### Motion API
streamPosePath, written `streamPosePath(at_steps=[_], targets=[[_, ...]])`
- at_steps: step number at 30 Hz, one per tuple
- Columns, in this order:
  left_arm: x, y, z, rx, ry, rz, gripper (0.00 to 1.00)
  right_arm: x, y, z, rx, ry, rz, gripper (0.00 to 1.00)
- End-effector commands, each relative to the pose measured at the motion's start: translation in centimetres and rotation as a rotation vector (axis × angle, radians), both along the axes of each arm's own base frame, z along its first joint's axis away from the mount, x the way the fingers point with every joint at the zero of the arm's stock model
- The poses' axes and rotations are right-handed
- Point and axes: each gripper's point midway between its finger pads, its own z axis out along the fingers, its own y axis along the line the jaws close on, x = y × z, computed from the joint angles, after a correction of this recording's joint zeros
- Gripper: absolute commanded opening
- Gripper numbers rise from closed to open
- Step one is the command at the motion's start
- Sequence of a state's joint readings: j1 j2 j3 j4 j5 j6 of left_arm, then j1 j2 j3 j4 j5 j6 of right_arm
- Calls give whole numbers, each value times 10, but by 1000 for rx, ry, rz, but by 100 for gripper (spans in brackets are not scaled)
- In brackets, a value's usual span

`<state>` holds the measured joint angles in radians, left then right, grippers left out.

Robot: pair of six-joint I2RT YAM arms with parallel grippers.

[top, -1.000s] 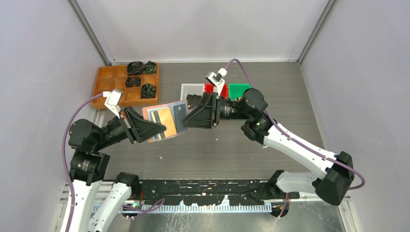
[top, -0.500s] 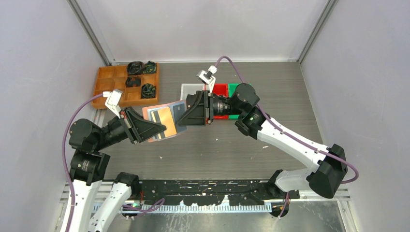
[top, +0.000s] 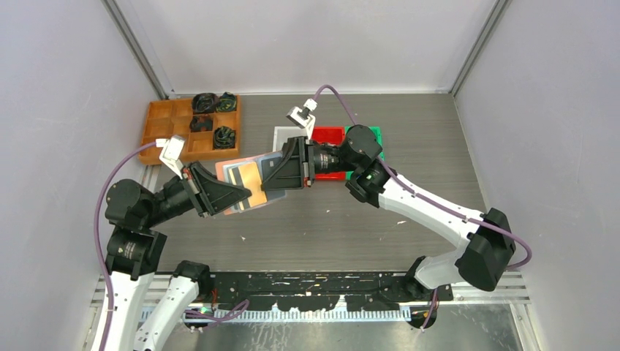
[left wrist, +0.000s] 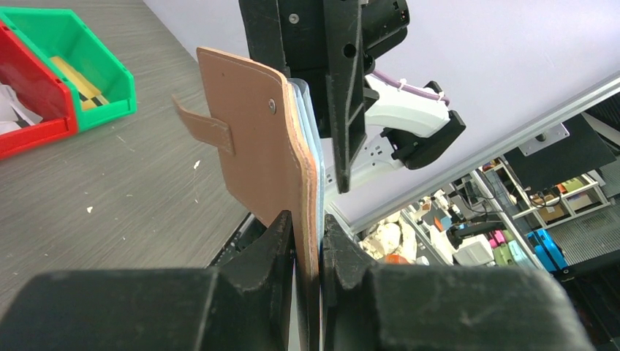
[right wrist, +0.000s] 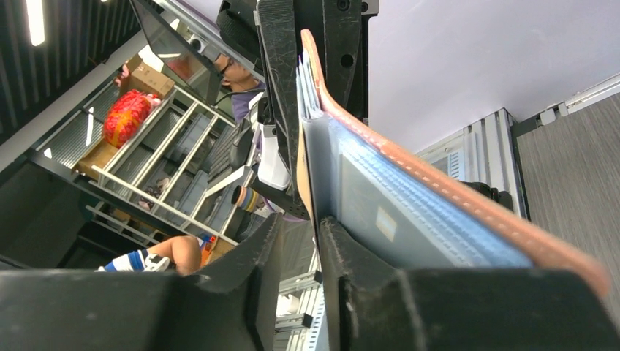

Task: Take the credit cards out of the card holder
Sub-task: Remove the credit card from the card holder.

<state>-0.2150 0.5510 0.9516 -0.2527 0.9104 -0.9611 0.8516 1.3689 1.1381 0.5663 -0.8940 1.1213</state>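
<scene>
My left gripper [left wrist: 307,241] is clamped on the card holder [left wrist: 256,131], held in the air above the middle of the desk [top: 329,219]. The remaining credit cards [right wrist: 409,219] sit inside it, some already drawn out. My right gripper [right wrist: 300,270] straddles their edge, but I cannot tell whether it pinches.

grey table [top: 439,146]: wooden tray [top: 156,132], red bin [top: 327,131], green bin [top: 377,132]

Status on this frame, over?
Left end effector shut on card holder. Right end effector straddling cards, clamp unclear. Cards not yet all out. Nothing blocking.
</scene>
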Motion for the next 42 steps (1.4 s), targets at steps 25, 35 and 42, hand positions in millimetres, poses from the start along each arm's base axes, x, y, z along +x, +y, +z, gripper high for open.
streamPosePath(at_steps=[25,35,42], targets=[[-10,0,19,-25,-80,-19,11,19,-23,-5,112,54,-105,1],[8,7,9,13,-59,90,16,14,-30,-17,16,10,-138,1],[9,7,9,4,-58,97,13,16,-29,-21,-11,1,-147,1]])
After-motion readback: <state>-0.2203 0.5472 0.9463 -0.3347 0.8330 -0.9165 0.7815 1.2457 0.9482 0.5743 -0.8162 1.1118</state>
